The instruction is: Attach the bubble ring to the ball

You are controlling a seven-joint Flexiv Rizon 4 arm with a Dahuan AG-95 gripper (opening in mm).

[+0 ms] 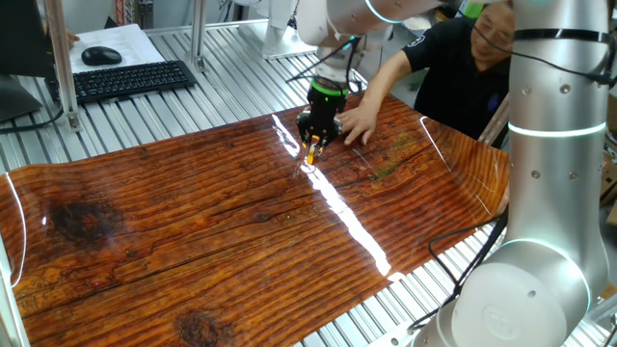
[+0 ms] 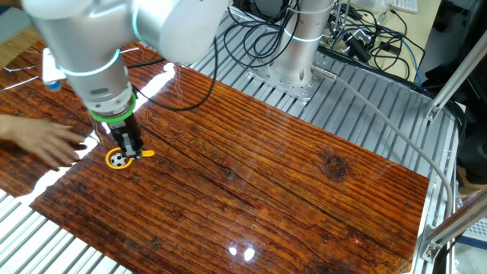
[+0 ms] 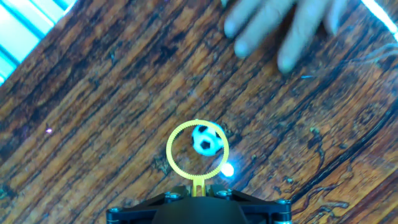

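In the hand view the bubble ring is a yellow toothed hoop with a short stem. The stem sits between the fingers of my gripper, which is shut on it. The ball, white with black patches, lies on the wooden table inside the hoop, toward its right side. In one fixed view my gripper points down at the table with the ring at its tip. In the other fixed view the ring lies flat just below my gripper.
A person's hand rests on the table just beyond the ring; it also shows in both fixed views. Part of my own arm stands at the right edge. A keyboard lies beyond the wooden mat.
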